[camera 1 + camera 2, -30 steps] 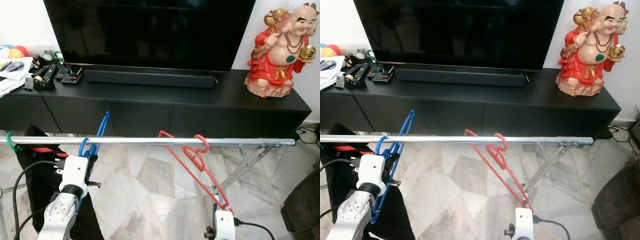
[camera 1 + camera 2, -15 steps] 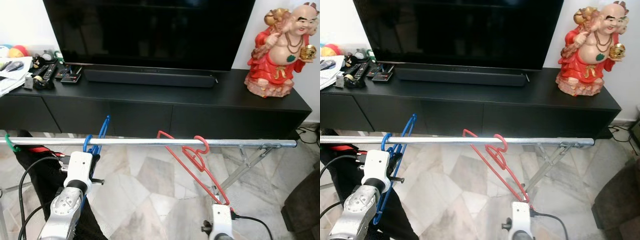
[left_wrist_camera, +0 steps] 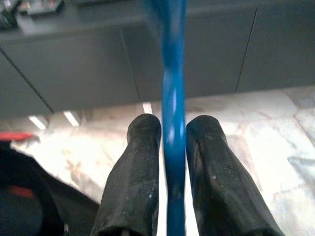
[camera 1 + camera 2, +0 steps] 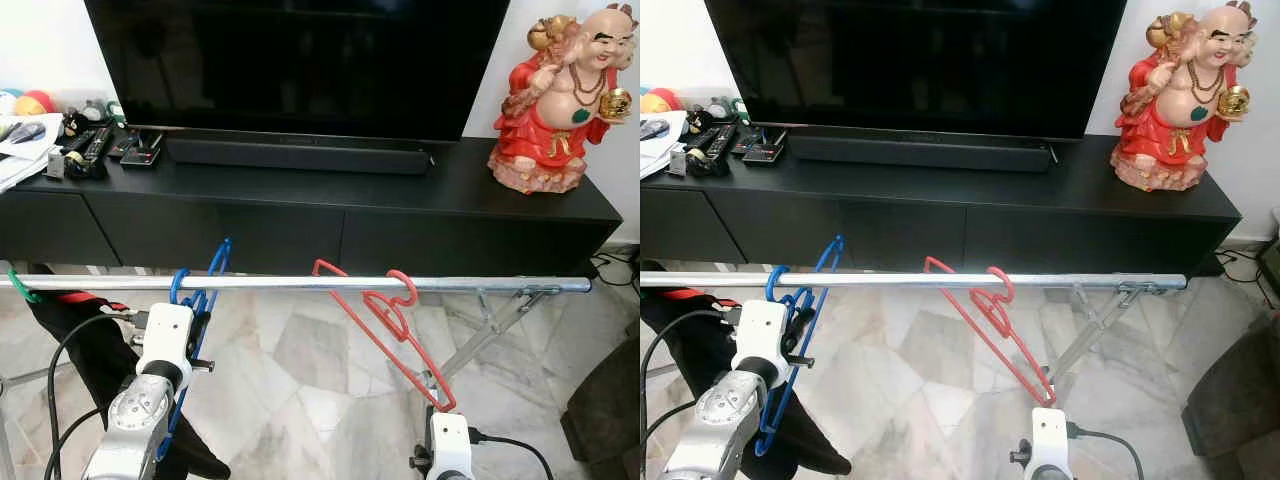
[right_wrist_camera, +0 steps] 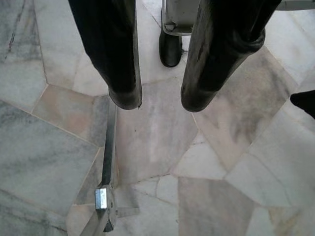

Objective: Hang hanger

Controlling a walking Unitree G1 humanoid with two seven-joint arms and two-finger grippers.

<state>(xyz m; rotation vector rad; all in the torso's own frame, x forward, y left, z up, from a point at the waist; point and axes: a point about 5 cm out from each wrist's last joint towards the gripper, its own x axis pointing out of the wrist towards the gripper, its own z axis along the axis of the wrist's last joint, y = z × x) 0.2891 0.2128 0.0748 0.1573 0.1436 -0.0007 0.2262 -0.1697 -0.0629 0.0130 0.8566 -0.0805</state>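
Spanning the scene stood a long black TV cabinet [image 4: 400,215] bearing a large dark flat television [image 4: 300,60]. Before it ran a horizontal silver metal clothes rail [image 4: 480,285]. A red plastic hanger [image 4: 385,325] hung hooked on the rail, tilted. A blue plastic hanger [image 4: 195,310] had its hook over the rail, its stem clamped between the left gripper [image 3: 173,135] fingers. The right gripper [image 5: 158,101] hung low over the marble floor [image 4: 300,370], fingers spread, holding nothing.

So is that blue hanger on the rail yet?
Yes: the blue hanger's hook curls over the rail, with the left gripper shut on it.
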